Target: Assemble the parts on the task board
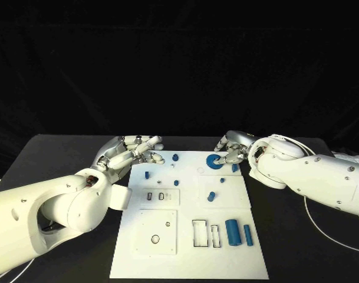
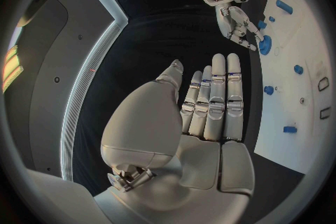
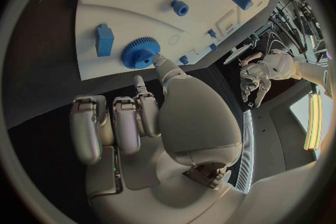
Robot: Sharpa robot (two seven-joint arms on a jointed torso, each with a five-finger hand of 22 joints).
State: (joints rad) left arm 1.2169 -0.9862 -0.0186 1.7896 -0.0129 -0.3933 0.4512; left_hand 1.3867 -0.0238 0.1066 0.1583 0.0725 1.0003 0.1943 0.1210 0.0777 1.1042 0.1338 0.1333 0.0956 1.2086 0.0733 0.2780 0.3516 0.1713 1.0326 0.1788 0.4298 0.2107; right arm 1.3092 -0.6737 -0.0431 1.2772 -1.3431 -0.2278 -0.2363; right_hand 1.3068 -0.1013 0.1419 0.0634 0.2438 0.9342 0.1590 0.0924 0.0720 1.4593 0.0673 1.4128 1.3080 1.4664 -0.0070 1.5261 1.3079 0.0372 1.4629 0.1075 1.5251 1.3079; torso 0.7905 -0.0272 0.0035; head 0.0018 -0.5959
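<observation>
Your right hand touches the blue gear at the board's one o'clock corner, fingertip on it, gripping nothing; your left hand hovers open beside the eleven o'clock corner, farther off.

Matt white task board, plastic-looking

- I see the task board: a white plate, flat, mid-table.
- Blue gear lies flat near its far edge.
- Two blue cylinders lie in the near right part.
- Small blue pieces are scattered across the far half.
</observation>
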